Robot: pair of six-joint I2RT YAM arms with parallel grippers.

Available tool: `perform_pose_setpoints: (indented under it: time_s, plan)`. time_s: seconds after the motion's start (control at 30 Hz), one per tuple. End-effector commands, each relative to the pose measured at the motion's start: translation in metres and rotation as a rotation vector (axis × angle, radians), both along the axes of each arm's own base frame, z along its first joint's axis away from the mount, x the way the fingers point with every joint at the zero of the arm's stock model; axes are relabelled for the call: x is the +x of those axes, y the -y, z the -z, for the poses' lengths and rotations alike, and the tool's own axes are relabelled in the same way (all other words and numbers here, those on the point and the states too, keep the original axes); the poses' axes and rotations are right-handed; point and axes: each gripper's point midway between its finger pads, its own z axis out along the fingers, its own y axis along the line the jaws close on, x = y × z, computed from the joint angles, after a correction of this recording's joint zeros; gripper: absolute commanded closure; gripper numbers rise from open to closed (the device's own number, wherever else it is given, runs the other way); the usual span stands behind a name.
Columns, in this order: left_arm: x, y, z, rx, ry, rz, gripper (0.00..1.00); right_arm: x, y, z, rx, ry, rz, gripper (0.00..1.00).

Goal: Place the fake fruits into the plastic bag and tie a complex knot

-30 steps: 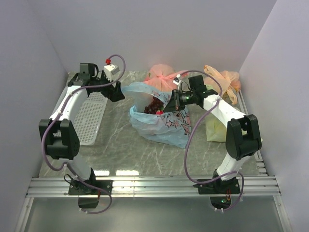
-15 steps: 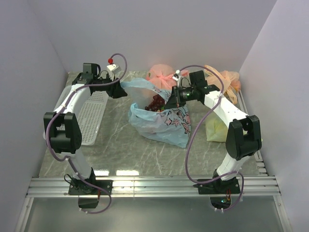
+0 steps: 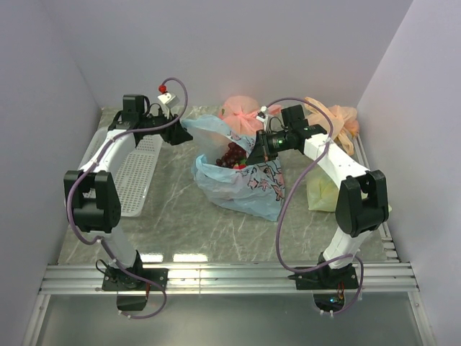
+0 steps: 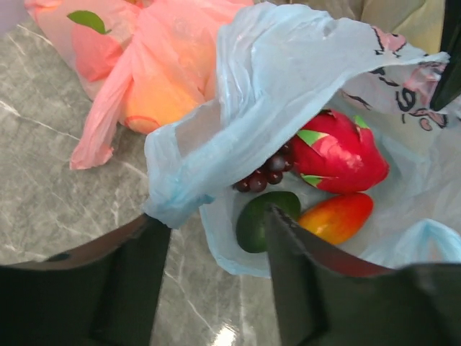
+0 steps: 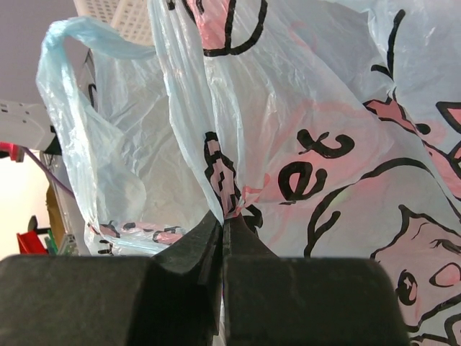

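Observation:
The light blue plastic bag (image 3: 241, 184) lies mid-table with its mouth held open. In the left wrist view the bag (image 4: 288, 79) holds the red dragon fruit (image 4: 338, 155), the dark grape bunch (image 4: 265, 171), the dark green fruit (image 4: 256, 223) and the orange fruit (image 4: 338, 216). My left gripper (image 3: 183, 135) is open at the bag's left rim (image 4: 173, 194), which lies just beyond the left finger (image 4: 137, 274). My right gripper (image 3: 253, 153) is shut on the bag's printed film (image 5: 229, 205) and holds it up. One handle loop (image 5: 79, 43) hangs free. No knot is in view on the blue bag.
A white perforated tray (image 3: 137, 173) lies at the left under the left arm. Pink-orange tied bags (image 3: 243, 112) (image 3: 337, 115) sit at the back, one right behind the blue bag (image 4: 158, 72). A yellow-green bag (image 3: 320, 193) lies by the right arm. Walls close in on three sides.
My left gripper has moved right and back, up to the bag's left rim. My right gripper has held the bag's right rim nearly still.

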Motion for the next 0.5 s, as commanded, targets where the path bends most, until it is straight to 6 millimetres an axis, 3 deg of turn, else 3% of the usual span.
perform_pose_setpoints:
  time_s: [0.0,0.1,0.3,0.37,0.47]
  plan:
    - [0.001,0.002,-0.02,-0.031,0.077,-0.031,0.38,0.006,0.001,-0.012,-0.002,0.055,-0.015,1.0]
    - [0.006,-0.002,-0.022,-0.031,0.103,-0.083,0.28,0.003,0.002,-0.008,-0.008,0.05,-0.02,1.0]
    - [0.013,-0.007,-0.027,-0.008,0.168,-0.094,0.28,0.0,0.003,-0.006,-0.012,0.045,-0.023,1.0]
    - [0.015,-0.006,-0.038,-0.02,0.226,-0.09,0.28,0.0,0.002,-0.005,-0.014,0.039,-0.025,1.0]
    - [0.006,-0.002,-0.045,-0.03,0.3,-0.03,0.28,0.001,0.003,-0.007,-0.011,0.041,-0.024,1.0]
